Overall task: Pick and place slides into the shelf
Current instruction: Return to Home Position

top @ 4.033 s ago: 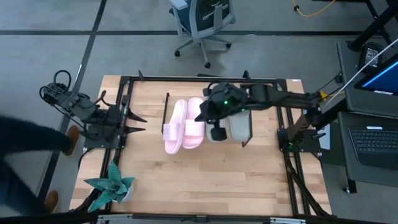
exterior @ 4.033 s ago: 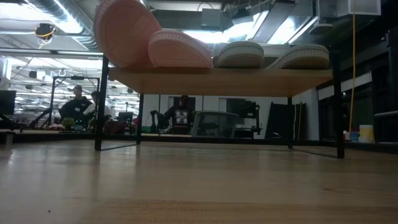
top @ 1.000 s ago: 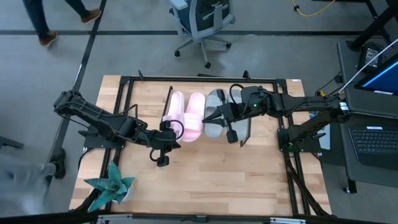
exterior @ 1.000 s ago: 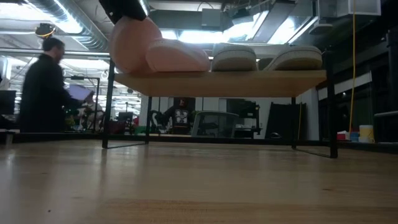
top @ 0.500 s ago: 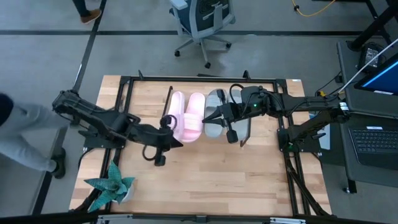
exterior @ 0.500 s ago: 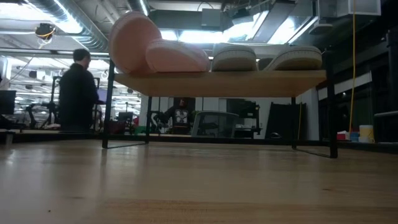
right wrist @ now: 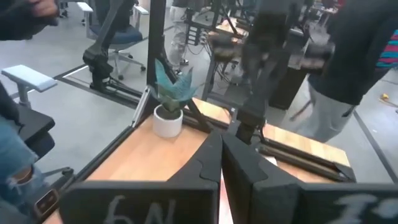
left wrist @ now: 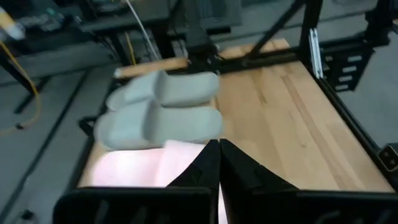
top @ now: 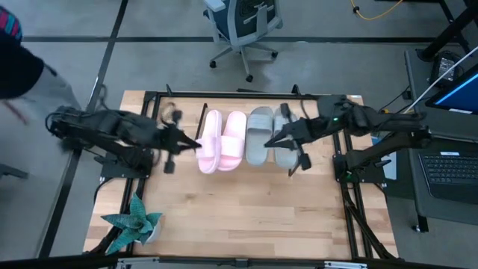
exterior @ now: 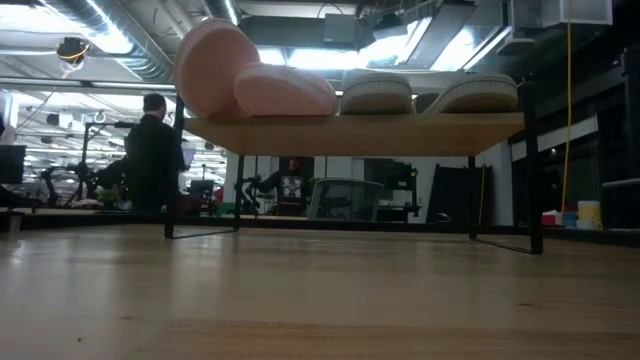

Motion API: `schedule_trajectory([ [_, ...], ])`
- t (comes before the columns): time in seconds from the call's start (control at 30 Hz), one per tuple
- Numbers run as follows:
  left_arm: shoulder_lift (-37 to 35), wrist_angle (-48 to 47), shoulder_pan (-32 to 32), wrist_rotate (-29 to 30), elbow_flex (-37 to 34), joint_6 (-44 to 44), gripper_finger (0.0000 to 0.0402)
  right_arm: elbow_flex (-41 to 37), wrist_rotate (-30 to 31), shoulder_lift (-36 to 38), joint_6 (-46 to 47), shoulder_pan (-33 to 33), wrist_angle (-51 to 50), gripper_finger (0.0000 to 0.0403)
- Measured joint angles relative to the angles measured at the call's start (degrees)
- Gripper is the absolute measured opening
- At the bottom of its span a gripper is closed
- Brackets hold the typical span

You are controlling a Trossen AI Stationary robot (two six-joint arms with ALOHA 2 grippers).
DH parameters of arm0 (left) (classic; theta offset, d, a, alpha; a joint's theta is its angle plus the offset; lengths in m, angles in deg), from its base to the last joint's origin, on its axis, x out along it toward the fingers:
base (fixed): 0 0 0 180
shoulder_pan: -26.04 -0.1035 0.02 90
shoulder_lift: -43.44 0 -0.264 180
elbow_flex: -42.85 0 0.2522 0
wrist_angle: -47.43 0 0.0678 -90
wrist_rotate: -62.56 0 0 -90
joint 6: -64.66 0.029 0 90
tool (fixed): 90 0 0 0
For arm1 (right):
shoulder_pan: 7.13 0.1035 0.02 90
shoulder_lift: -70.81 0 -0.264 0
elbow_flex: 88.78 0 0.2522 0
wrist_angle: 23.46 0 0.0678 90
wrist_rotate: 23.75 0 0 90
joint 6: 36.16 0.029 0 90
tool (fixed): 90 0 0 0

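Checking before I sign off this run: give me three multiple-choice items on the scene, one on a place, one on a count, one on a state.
1. Where does the plant stand?
A on the shelf
B on the table, left side, apart from the shelf
C under the shelf

2. How many sandals lie on the shelf?
A two
B three
C four

3. How is the left tool?
A shut, empty
B shut on a sandal
C wide open

1 B: the high view shows it on bare table, off the shelf.
2 C: two pink and two grey lie side by side.
3 A: its wrist view shows it closed on nothing.
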Motion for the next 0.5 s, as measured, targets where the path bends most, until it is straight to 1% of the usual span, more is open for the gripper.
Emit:
schedule_trajectory([
  [0.1, -5.08, -0.37, -1.92, -0.37, -0.99, 2.09, 0.0, 0.0, 0.11, 1.97, 0.13, 0.0, -2.98, 0.0013],
  [0.2, -11.55, 0.0, -4.13, -0.46, -4.74, 2.71, 0.0, 0.0, 0.09, 3.0, 0.13, 0.02, -5.4, 0.0013],
  [0.27, -16.13, 1.43, -5.57, -0.48, -8.55, 1.59, 0.0, 0.0, 0.09, 3.23, 0.12, 0.02, -6.29, 0.0013],
  [0.37, -22.97, 4.89, -7.11, -1.2, -16.06, -0.78, 0.0, -0.54, 0.0, 3.22, -0.25, 0.02, -6.08, 0.0013],
  [0.5, -31.11, 14.0, -8.49, -3.94, -27.37, -1.42, 0.0, -6.33, -2.87, 4.23, -1.01, -0.29, -0.43, 0.0013],
])
